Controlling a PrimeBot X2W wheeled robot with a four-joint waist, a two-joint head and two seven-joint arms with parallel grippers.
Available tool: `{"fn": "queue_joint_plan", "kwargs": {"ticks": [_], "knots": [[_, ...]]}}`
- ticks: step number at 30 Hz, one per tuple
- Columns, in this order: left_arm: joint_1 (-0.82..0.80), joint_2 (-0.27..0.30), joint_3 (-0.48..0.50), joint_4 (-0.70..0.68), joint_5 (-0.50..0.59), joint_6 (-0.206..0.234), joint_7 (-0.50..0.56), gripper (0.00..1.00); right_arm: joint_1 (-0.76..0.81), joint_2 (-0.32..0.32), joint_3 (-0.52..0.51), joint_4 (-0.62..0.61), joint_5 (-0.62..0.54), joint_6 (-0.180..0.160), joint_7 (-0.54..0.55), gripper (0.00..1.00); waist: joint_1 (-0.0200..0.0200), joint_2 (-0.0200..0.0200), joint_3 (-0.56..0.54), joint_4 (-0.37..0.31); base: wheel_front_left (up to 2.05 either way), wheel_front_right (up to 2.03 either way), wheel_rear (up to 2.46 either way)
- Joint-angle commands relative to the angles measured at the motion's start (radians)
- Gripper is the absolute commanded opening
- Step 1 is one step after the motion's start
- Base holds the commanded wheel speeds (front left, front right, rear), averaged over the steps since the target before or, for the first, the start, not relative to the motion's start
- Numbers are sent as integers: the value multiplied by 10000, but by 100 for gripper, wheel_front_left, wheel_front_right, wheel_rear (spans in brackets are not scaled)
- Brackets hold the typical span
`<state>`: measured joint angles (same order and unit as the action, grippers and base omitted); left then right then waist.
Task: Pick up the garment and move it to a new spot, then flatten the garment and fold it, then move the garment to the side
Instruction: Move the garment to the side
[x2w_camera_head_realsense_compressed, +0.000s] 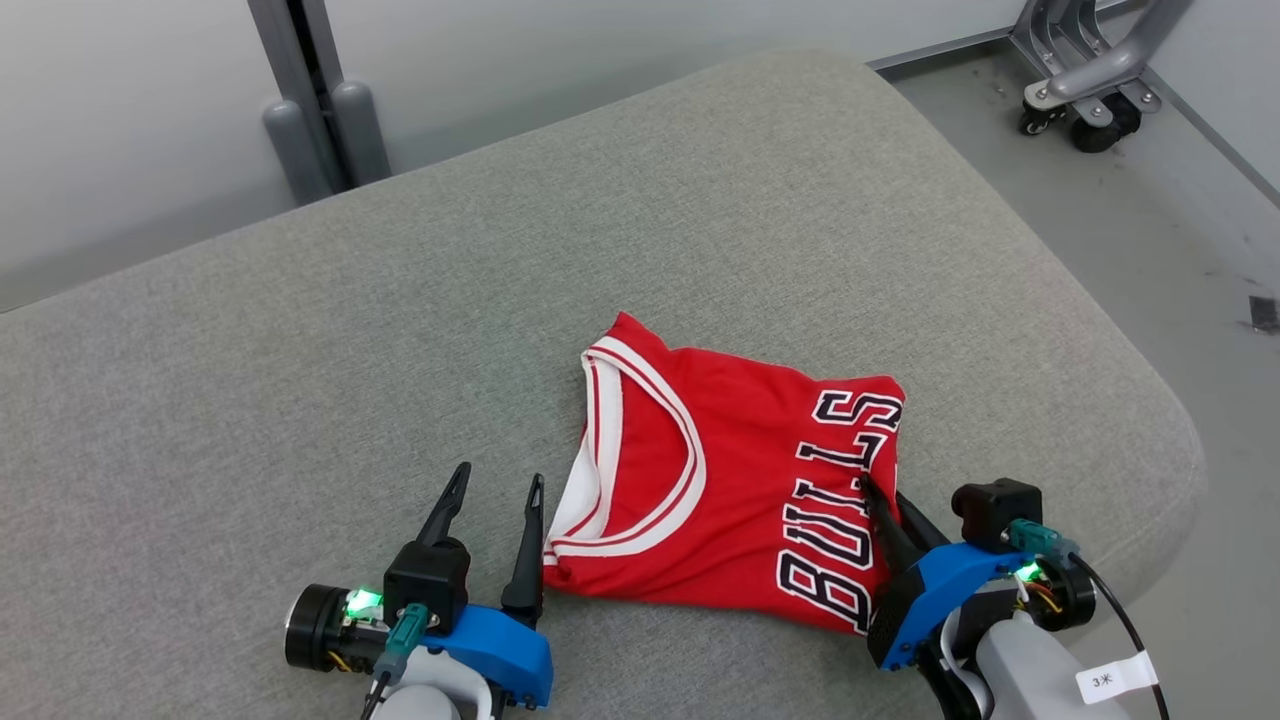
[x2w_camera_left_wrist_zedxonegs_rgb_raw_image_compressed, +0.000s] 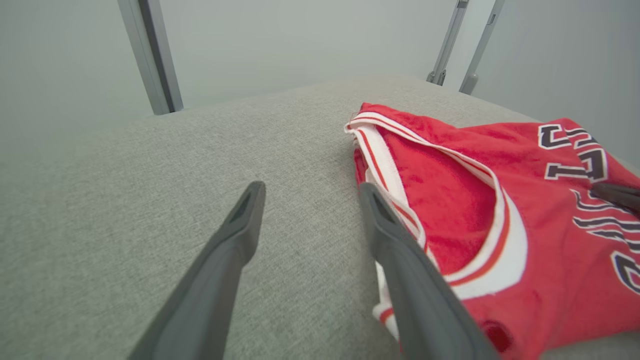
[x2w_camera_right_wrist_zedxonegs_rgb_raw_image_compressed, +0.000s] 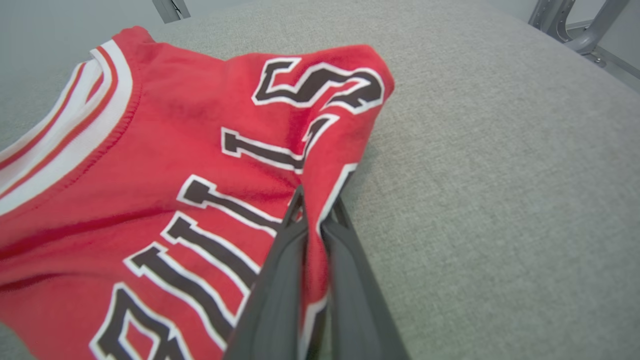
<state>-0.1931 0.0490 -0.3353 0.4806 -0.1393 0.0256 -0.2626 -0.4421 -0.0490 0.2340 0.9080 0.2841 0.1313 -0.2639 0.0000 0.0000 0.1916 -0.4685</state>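
The red Bulls jersey (x2w_camera_head_realsense_compressed: 720, 470) lies folded on the grey cushion (x2w_camera_head_realsense_compressed: 300, 380). The right gripper (x2w_camera_head_realsense_compressed: 882, 492) pinches its edge and the left gripper (x2w_camera_head_realsense_compressed: 500, 475) stands wide just beside it. Only moving it aside seems left.

A broad grey upholstered cushion (x2w_camera_head_realsense_compressed: 300, 400) with rounded corners takes up most of the space before me, its woven fabric evenly lit with soft shadows. Behind it runs a plain pale wall (x2w_camera_head_realsense_compressed: 120, 120). At 11 o'clock a grey metal post (x2w_camera_head_realsense_compressed: 290, 60) rises against that wall, with two rounded grey cylinders (x2w_camera_head_realsense_compressed: 330, 140) at its foot. Toward 2 o'clock lies a scuffed grey floor (x2w_camera_head_realsense_compressed: 1150, 230). At 1 o'clock stands a metal frame (x2w_camera_head_realsense_compressed: 1100, 50) on black castors (x2w_camera_head_realsense_compressed: 1095, 130). At 3 o'clock, a small dark patch (x2w_camera_head_realsense_compressed: 1264, 313) marks the floor.
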Motion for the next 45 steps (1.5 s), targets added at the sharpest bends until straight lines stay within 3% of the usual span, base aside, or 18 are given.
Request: {"fn": "queue_joint_plan", "kwargs": {"ticks": [1,11,18,26,32,38,39,40,45], "knots": [[-195,20,-19,29,35,19,-31,100,-79,-47,-137,-63,-124,-10,2,0,0,0,60,87,0,0,0],[-470,23,35,192,270,24,-31,100,-1347,-542,-482,175,-945,-7,1,0,0,0,655,914,0,0,0],[-883,28,218,161,692,-60,-29,100,-3254,-1621,-1134,898,-1682,-9,3,0,0,0,1557,1839,0,0,0],[-1426,166,393,-6,1083,-14,-5,100,-5285,-3247,-2903,2345,-2734,-9,0,0,0,0,2552,2817,0,0,0],[-1658,239,461,-121,1161,64,6,100,-5905,-4505,-4452,2937,-4079,-9,188,0,0,0,2969,3321,0,0,0],[-1726,279,520,-145,1159,98,32,100,-5756,-4995,-6395,2566,-5521,-9,441,0,0,0,3136,3521,0,0,0],[-1726,279,539,-151,1156,122,32,100,-5712,-4952,-6692,2382,-5800,-9,415,14,0,0,3143,3530,0,0,0],[-1716,279,562,-163,1155,129,32,100,-5682,-4853,-6987,2209,-6067,-9,379,100,0,0,3144,3530,0,0,0],[-1702,273,635,-133,1134,144,31,100,-5815,-4073,-8141,1462,-7055,-9,183,100,0,0,3055,3469,0,0,0]]}}
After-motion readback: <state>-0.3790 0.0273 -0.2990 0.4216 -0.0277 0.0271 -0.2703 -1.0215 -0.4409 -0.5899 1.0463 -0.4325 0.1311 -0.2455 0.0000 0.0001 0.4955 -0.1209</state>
